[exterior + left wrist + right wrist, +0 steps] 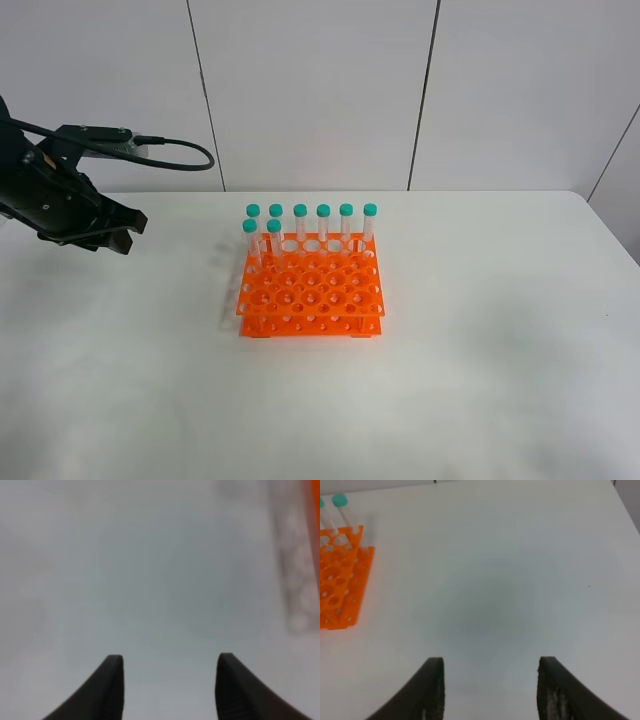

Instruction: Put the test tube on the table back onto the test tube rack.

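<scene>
The left gripper hangs above the table with its jaws spread wide and nothing between them; in its wrist view the two dark fingers frame only bare, blurred white surface, with a smear of orange far off to one side of the jaws. The rack sits well apart from those jaws, out beyond their tips toward the middle of the table. Eight tubes with teal caps stand upright in it, six in the far row and two in the next row at the end nearer the left gripper; which of them is the task's tube cannot be told, and no tube shows lying on the table. The right gripper does not appear in the high view; its wrist view shows jaws likewise wide apart and holding nothing, bare table between and ahead of them, and the rack's corner well off to one side, two capped tubes rising from it.
</scene>
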Controlling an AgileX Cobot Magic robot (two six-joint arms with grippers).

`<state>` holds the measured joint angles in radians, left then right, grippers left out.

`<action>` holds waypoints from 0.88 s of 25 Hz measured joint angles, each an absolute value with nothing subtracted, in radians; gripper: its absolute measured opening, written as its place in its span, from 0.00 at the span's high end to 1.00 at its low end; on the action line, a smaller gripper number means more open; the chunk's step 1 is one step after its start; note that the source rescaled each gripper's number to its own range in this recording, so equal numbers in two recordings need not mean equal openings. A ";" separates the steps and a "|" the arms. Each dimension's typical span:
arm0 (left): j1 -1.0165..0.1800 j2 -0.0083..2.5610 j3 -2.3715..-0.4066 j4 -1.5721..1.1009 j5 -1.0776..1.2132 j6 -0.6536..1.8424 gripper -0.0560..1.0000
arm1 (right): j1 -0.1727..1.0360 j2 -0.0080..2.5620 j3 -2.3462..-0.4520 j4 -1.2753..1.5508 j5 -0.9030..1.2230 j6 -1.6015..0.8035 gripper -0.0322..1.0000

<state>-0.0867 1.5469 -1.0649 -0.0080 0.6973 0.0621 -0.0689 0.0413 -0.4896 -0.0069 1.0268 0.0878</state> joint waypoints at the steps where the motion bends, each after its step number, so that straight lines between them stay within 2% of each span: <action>1: -0.087 1.536 -1.064 -0.008 0.716 0.062 0.34 | -0.069 0.041 -0.490 -0.007 1.027 0.088 0.14; 8: -0.087 1.289 -1.064 -0.007 0.772 0.062 0.34 | -0.069 0.041 -0.490 -0.007 1.027 0.088 0.14; 22: -0.087 0.653 -1.064 -0.047 1.077 0.062 0.34 | -0.069 0.041 -0.490 -0.007 1.027 0.088 0.14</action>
